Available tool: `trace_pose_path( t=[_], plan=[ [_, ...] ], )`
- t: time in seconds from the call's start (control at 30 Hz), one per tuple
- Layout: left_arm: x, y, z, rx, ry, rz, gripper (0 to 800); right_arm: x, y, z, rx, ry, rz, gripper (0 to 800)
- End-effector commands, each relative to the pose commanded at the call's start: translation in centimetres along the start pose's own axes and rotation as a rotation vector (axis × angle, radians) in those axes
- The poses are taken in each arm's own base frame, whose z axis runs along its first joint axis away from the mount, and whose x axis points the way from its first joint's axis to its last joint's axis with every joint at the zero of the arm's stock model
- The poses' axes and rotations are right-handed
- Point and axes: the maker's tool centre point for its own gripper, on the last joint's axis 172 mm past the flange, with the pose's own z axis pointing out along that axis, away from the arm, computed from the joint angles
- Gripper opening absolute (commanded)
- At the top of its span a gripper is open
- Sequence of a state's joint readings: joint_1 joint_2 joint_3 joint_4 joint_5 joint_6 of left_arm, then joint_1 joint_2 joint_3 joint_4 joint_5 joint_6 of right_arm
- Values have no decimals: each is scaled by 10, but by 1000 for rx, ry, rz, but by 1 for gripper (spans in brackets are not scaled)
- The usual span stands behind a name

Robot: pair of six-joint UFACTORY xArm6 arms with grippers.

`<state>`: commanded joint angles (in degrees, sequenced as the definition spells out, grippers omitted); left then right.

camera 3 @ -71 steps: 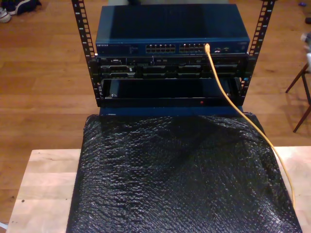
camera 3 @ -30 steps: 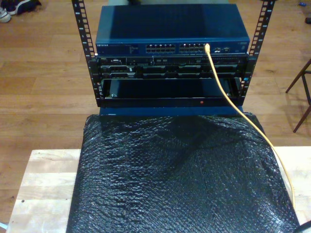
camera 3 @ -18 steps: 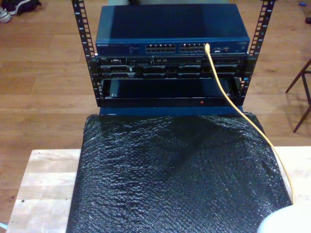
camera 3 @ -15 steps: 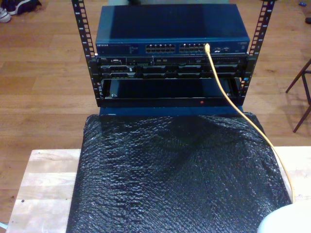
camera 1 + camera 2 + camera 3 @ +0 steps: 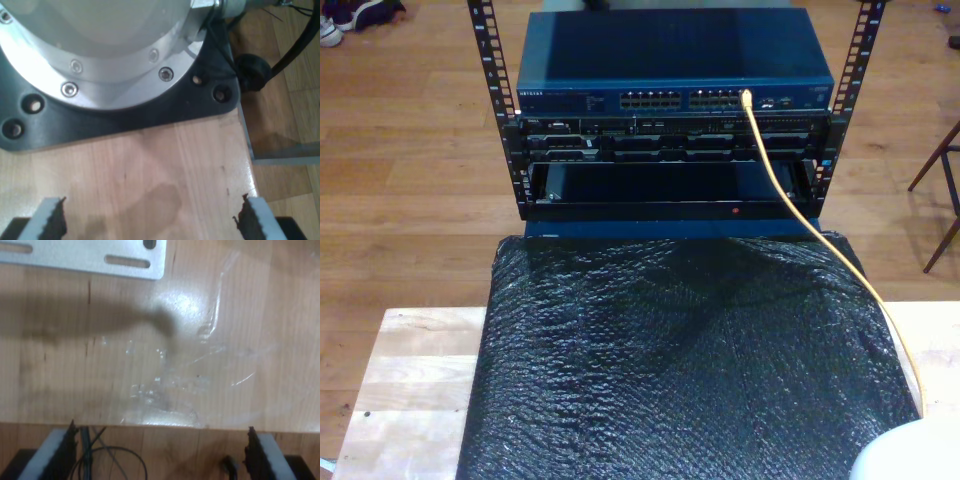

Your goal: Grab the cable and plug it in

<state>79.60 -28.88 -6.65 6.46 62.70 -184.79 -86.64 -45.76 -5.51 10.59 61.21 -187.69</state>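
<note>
At upper centre of the exterior view, cable [image 5: 772,170] sat plugged into switch [image 5: 675,98], task apparently complete; my first claw [image 5: 150,220] and second claw [image 5: 160,452] gaped empty over bench [image 5: 150,165].

My first end effector [image 5: 150,220] has two fingers [image 5: 46,216] with pale grey ribbed faces on jagged black backing. An arm's base [image 5: 100,45] is a round silver flange ringed with bright screws [image 5: 69,89]. It sits on a black plate [image 5: 150,112] with open bolt holes. A thick black cable [image 5: 295,45] runs beside it, near a round black fitting [image 5: 252,72]. My second end effector [image 5: 160,455] has the same pale ribbed fingers [image 5: 265,456]. A smooth, rounded white arm shell [image 5: 910,455] shows in the exterior view's lower right corner.
</note>
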Motion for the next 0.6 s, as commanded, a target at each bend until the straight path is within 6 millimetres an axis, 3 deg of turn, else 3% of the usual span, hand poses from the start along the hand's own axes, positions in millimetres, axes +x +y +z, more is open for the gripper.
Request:
trace_pose_path(
  t=[0.6],
  plan=[
    [0,0,0,0,0,0,800,2,-8,24,10,-8,7,799]
  ],
)
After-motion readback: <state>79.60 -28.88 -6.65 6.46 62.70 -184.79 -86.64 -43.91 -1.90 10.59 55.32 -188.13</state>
